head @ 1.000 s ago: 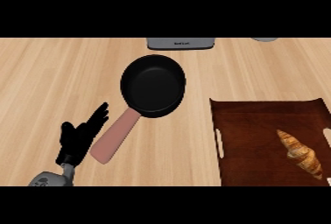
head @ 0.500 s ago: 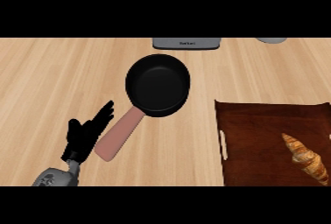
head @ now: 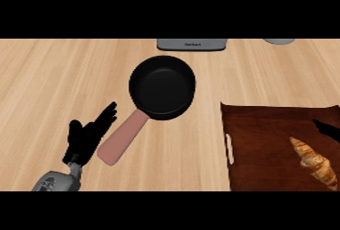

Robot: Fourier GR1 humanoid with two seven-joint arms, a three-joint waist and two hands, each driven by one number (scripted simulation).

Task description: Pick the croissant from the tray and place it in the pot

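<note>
The golden croissant (head: pixel 313 161) lies on the right part of the dark brown tray (head: pixel 266 134) at the lower right. The pot is a black pan (head: pixel 163 87) with a pink handle (head: pixel 123 137), standing left of the tray near the middle of the counter. My left hand (head: pixel 86 137) rests open at the lower left, fingers up, just left of the pink handle. A black tip of my right hand (head: pixel 325 128) comes in from the right edge over the tray, above the croissant and apart from it. The remainder of that hand is out of view.
A grey appliance (head: pixel 191 44) stands at the counter's far edge behind the pan. A pale grey object (head: pixel 279 41) shows at the top right. The tray has a white handle (head: pixel 230 148) on its left side.
A black tip of my right hand has come into view at the right edge over the tray. The left hand, pan and croissant keep their places on the counter.
</note>
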